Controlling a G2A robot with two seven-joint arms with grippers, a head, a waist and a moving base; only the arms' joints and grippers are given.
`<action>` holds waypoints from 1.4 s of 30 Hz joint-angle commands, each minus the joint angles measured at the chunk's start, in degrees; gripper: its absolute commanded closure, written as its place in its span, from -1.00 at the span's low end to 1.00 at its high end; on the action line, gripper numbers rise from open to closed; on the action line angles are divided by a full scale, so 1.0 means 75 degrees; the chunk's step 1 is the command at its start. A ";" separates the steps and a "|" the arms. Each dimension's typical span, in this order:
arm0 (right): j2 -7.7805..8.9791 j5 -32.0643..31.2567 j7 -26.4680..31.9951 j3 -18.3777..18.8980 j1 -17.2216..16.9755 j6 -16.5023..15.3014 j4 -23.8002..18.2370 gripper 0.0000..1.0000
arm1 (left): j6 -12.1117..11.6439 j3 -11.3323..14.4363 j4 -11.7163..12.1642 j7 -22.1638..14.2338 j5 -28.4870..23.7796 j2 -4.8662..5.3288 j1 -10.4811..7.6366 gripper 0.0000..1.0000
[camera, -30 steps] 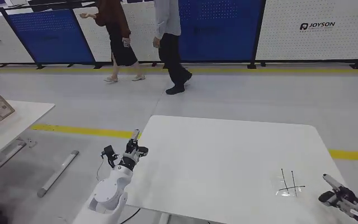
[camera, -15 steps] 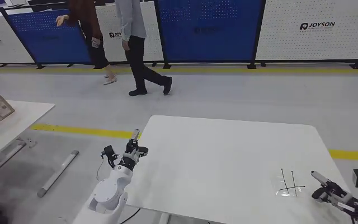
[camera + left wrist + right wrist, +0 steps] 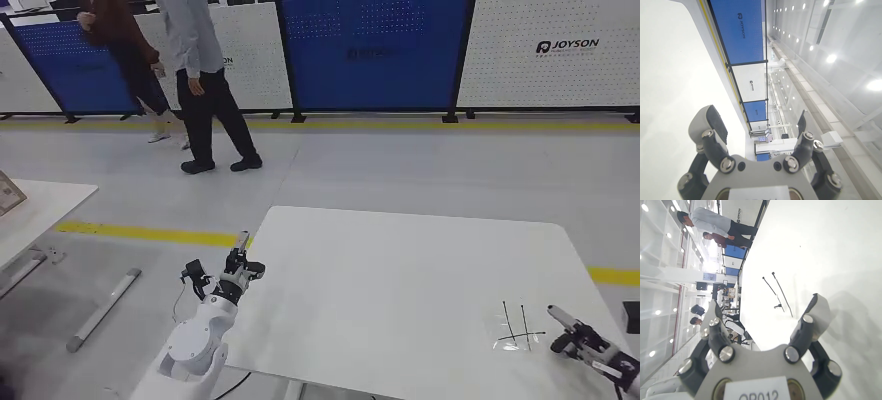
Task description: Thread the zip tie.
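Observation:
Black zip ties [image 3: 519, 327] lie crossed on the white table [image 3: 400, 280] near its front right corner; in the right wrist view the zip ties [image 3: 779, 292] are thin dark strips with small heads. My right gripper [image 3: 556, 324] hovers just right of them, open and holding nothing; its fingers [image 3: 818, 306] stand wide apart. My left gripper [image 3: 241, 245] sits at the table's left edge, far from the ties, open and empty, its fingers [image 3: 715, 121] spread.
The table's right edge and front edge run close to the right gripper. A second white table [image 3: 40, 205] stands off to the left, with a grey bar [image 3: 102, 308] on the floor between.
My right gripper has moved left toward the zip ties. The left arm has stayed still.

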 commanded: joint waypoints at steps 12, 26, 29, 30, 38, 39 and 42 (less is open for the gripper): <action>0.0098 0.0017 0.0277 -0.0046 0.0053 -0.0239 0.0337 0.36 | 0.0000 0.0000 0.0000 0.0000 0.0000 0.0000 0.0000 -1.00; 0.0170 -0.0306 0.0176 -0.0355 0.0263 -0.0068 0.0509 0.46 | 0.0000 0.0000 0.0000 0.0000 0.0000 0.0000 0.0000 -1.00; 0.0186 -0.0358 0.0155 -0.0399 0.0264 -0.0096 0.0495 0.50 | 0.0000 0.0000 0.0000 0.0000 0.0000 0.0000 0.0000 -1.00; 0.0191 -0.0371 0.0146 -0.0409 0.0260 -0.0099 0.0484 0.54 | 0.0000 0.0000 0.0000 0.0000 0.0000 0.0000 0.0000 -1.00; 0.0224 -0.0378 0.0068 -0.0493 0.0231 -0.0081 0.0420 0.56 | 0.0000 0.0000 0.0000 0.0000 0.0000 0.0000 0.0000 -1.00; 0.0227 -0.0372 0.0064 -0.0502 0.0234 -0.0080 0.0424 0.56 | 0.0000 0.0000 0.0000 0.0000 0.0000 0.0000 0.0000 -1.00; 0.0238 -0.0357 0.0057 -0.0538 0.0258 -0.0079 0.0450 0.64 | 0.0000 0.0000 0.0000 0.0000 0.0000 0.0000 0.0000 -1.00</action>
